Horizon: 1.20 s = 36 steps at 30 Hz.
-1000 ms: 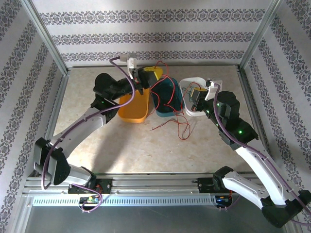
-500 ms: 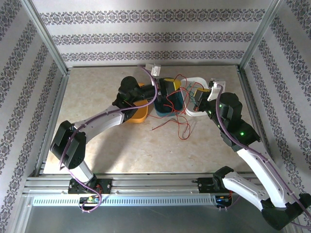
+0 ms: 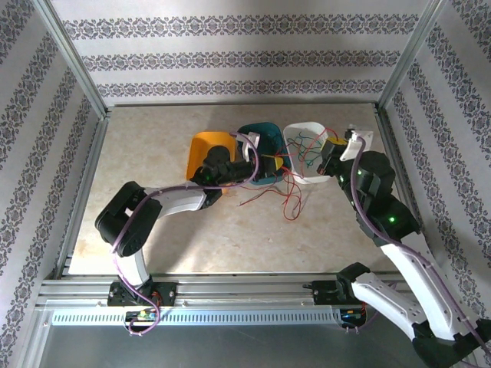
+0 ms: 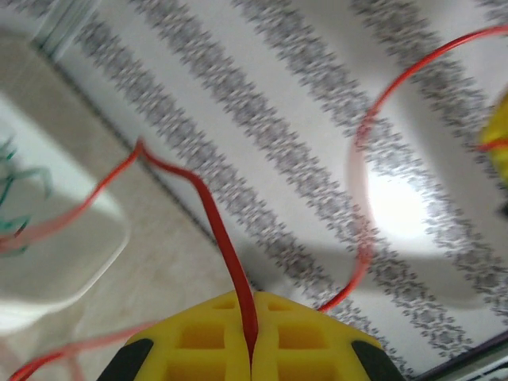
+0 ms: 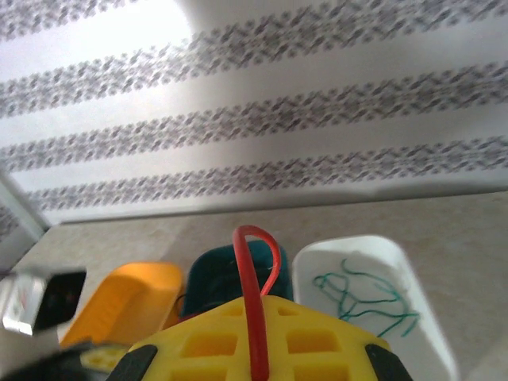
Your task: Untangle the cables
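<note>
Both yellow-fingered grippers are shut on the same kind of thin red cable. In the left wrist view the left gripper (image 4: 250,300) pinches a red cable (image 4: 213,218) that rises and bends off to the left. From above, the left gripper (image 3: 270,163) sits low at the front of the teal bin (image 3: 255,136). The right gripper (image 5: 258,302) pinches a red cable (image 5: 250,266) that arches over towards the teal bin (image 5: 222,274). From above, the right gripper (image 3: 330,148) hangs by the white bin (image 3: 295,132). Loose red cable (image 3: 290,201) trails on the table. Green cables (image 3: 308,146) lie in the white bin.
An orange bin (image 3: 209,146) stands left of the teal bin, and all three bins form a row at the back middle. The left arm (image 3: 176,199) lies low across the table in front of the orange bin. Patterned walls and metal frame posts (image 3: 73,57) close in the workspace.
The left arm has swung right and down, from over the orange bin to the front of the teal bin, carrying red cable. The right gripper has shifted slightly right.
</note>
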Available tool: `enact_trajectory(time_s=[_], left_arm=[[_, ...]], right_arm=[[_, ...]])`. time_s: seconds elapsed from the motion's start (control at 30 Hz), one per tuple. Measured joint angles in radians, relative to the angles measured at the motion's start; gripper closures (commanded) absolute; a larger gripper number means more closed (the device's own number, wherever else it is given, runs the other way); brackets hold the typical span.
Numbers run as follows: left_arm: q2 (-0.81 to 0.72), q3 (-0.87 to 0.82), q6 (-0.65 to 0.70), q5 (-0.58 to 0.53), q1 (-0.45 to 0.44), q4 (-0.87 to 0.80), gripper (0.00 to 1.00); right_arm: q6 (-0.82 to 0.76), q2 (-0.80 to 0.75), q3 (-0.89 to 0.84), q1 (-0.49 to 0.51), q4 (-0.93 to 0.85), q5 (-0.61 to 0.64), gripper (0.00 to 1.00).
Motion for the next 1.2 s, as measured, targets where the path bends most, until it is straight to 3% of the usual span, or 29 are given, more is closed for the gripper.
enact_trajectory(time_s=[0.23, 0.57, 0.77, 0.97, 1.2], left_arm=[[0.022, -0.027, 0.021, -0.042, 0.0, -0.006, 1.0], [0.103, 0.017, 0.023, -0.046, -0.017, -0.009, 1.0], [-0.067, 0.022, 0.071, -0.075, -0.019, -0.057, 1.0], [-0.267, 0.131, 0.172, -0.094, -0.012, -0.151, 1.0], [-0.386, 0.157, 0.257, -0.101, 0.09, -0.237, 1.0]], right_arm=[[-0.023, -0.051, 0.0, -0.021, -0.004, 0.101, 1.0], [-0.03, -0.058, -0.001, -0.026, -0.013, 0.123, 1.0], [-0.03, -0.067, -0.01, -0.028, -0.014, 0.123, 1.0], [-0.029, -0.052, -0.013, -0.033, -0.015, 0.118, 1.0], [-0.029, -0.047, -0.013, -0.033, -0.016, 0.098, 1.0]])
